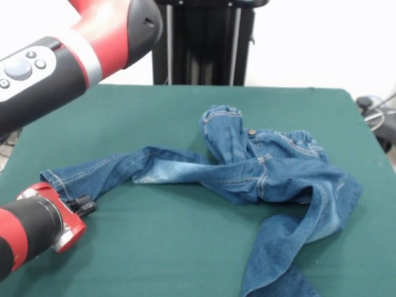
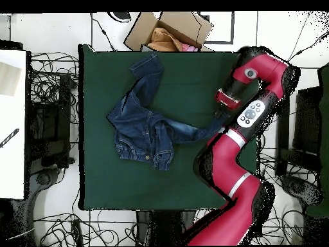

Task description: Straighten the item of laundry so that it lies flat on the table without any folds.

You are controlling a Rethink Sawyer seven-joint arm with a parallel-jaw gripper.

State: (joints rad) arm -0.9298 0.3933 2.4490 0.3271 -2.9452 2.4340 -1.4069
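The blue denim jeans lie crumpled on the dark green table. The waist with its metal button is bunched at the middle. One leg stretches left to a cuff; the other runs off the picture's bottom edge. My gripper is low at the left, right beside that cuff's edge. I cannot tell whether it holds cloth. In the overhead view the jeans sit left of centre, and the gripper is at the end of the right-hand leg.
My red and black arm crosses the upper left. In the overhead view it covers the table's right side. An open cardboard box with clothes stands beyond the table's far edge. Cables lie round the table.
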